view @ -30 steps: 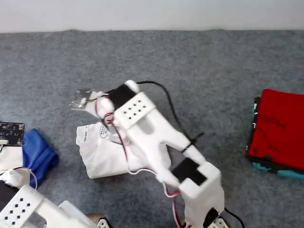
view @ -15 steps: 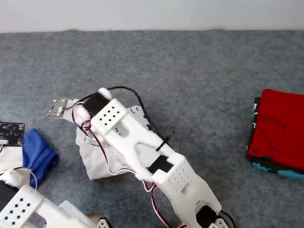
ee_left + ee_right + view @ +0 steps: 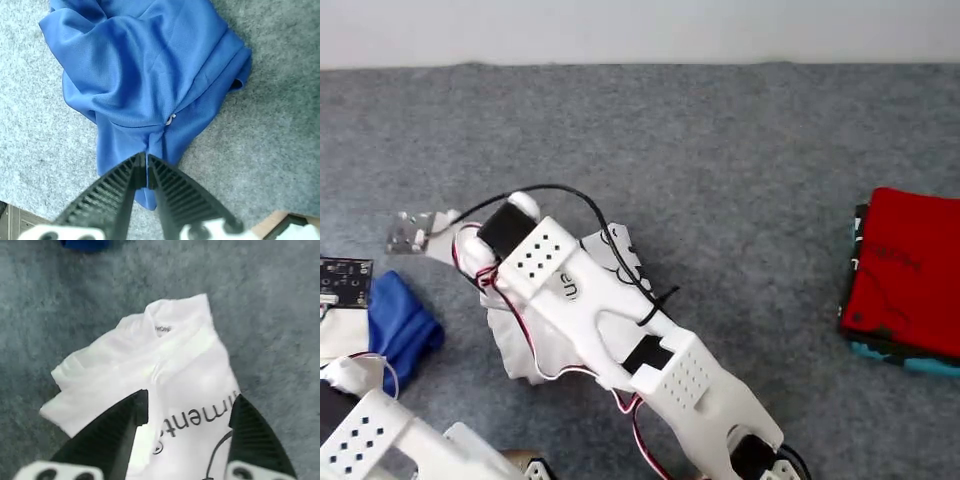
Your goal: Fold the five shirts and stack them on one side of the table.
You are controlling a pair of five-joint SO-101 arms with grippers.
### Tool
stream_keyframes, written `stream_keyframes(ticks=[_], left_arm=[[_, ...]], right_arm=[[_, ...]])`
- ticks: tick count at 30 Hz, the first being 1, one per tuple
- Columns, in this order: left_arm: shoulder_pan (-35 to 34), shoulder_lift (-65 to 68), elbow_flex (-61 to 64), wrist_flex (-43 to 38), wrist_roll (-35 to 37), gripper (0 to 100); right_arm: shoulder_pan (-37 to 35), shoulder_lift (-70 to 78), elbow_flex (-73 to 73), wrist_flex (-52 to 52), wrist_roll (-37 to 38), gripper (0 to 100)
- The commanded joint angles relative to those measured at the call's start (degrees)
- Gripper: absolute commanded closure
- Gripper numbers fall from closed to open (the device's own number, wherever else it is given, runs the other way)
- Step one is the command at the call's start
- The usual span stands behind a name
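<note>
Left hand (image 3: pixel 146 167) shut and empty above blue shirt (image 3: pixel 145 75) (crumpled).

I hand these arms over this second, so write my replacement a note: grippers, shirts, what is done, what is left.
Left gripper: shut and empty, above the blue shirt, which lies crumpled at the left side of the table.
Right gripper: open, over the white shirt near mid-table, loosely folded.
Done: red shirt folded at the right side, atop a teal shirt; what else lies beneath cannot be told.
Left: fold the blue shirt, tidy the white one, add both to that pile.
</note>
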State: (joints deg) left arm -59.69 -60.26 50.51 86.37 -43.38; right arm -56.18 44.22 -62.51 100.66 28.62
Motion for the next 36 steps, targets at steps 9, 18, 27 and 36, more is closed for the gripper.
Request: stream_keyframes(ticks=[9,18,27,36], left_arm=[[-0.35,-0.70,-0.57,0.26,0.35,98],[-0.09,-0.70,-0.57,0.18,0.35,98],[-0.09,-0.70,-0.57,0.26,0.35,98],[-0.18,-0.70,-0.48,0.26,0.35,98]], right_arm=[[12.53,-6.99,15.82,2.33,0.09,99.1],[13.23,-7.96,32.79,2.07,2.99,98.8],[-4.70,-6.29,23.21,0.48,-2.02,98.9],[2.33,-8.40,20.04,2.07,-2.20,98.9]])
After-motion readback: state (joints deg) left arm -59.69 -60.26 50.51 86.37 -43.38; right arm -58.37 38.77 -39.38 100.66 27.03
